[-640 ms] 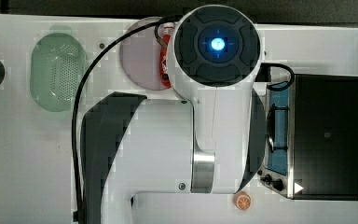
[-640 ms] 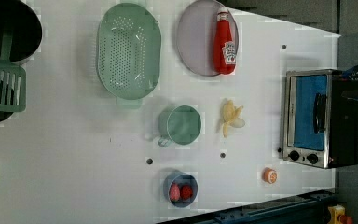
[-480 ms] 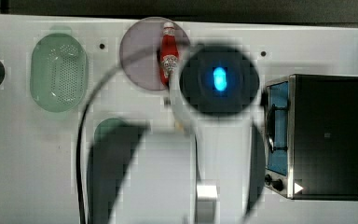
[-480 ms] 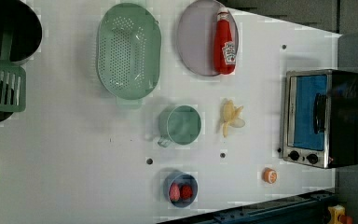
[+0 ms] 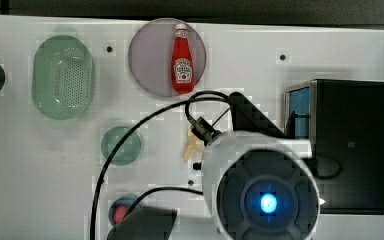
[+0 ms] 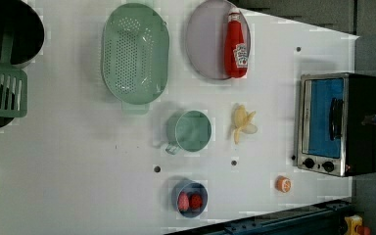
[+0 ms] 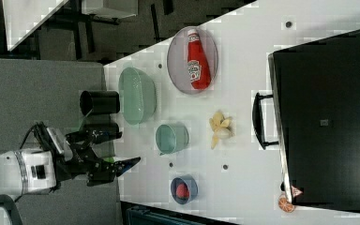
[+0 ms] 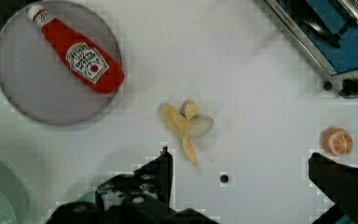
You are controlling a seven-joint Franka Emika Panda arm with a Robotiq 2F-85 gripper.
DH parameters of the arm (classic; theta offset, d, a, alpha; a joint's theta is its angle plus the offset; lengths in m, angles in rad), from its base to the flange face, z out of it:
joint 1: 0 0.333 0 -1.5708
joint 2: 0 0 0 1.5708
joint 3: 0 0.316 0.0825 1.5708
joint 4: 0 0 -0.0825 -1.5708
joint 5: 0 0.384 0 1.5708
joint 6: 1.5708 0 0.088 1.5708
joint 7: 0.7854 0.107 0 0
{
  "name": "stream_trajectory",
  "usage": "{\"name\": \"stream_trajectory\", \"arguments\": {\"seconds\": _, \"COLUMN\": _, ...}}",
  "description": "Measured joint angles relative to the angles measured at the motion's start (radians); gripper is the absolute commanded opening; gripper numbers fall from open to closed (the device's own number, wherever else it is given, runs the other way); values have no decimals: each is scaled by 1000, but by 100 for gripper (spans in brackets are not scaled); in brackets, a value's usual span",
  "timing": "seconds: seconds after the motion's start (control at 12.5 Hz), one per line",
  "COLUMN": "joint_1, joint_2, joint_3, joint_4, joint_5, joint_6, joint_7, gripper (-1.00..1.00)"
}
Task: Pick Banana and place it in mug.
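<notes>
Gripper point(image 8: 237, 175) wide apart, nothing between the jaws, hanging above the white table point(image 6: 78, 161) with the banana point(image 8: 185, 125) lying free below — likely an approach lined up for a straight drop. Banana point(image 6: 243, 124) flat on the table, just to the left view's right of the mug point(image 6: 191, 131), apart from it, so only a short carry afterwards. Mug upright, mouth open, ready to receive. Ketchup bottle point(image 6: 237, 46) lying on the pink plate point(image 6: 203, 44), farther off, out of the path. Orange slice point(image 6: 283, 184) near the toaster oven point(image 6: 337, 123), well clear. Still to come: descent, close, lift
</notes>
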Motion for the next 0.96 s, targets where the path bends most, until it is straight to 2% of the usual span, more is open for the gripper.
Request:
{"name": "stream_trajectory", "arguments": {"seconds": 0.32, "joint_1": 32, "joint_2": 159, "joint_3": -12, "joint_4": -10, "joint_5": 20, "joint_6": 92, "joint_7": -208, "gripper": 100}}
{"name": "stream_trajectory", "arguments": {"seconds": 0.48, "joint_1": 23, "joint_2": 271, "joint_3": 9, "joint_4": -45, "joint_5": 23, "joint_6": 156, "joint_7": -326, "gripper": 100}}
{"name": "stream_trajectory", "arguments": {"seconds": 0.72, "joint_1": 25, "joint_2": 441, "joint_3": 34, "joint_4": -94, "joint_5": 29, "joint_6": 276, "joint_7": -559, "gripper": 100}}
{"name": "stream_trajectory", "arguments": {"seconds": 0.96, "joint_1": 37, "joint_2": 554, "joint_3": 25, "joint_4": -119, "joint_5": 38, "joint_6": 416, "joint_7": -833, "gripper": 100}}
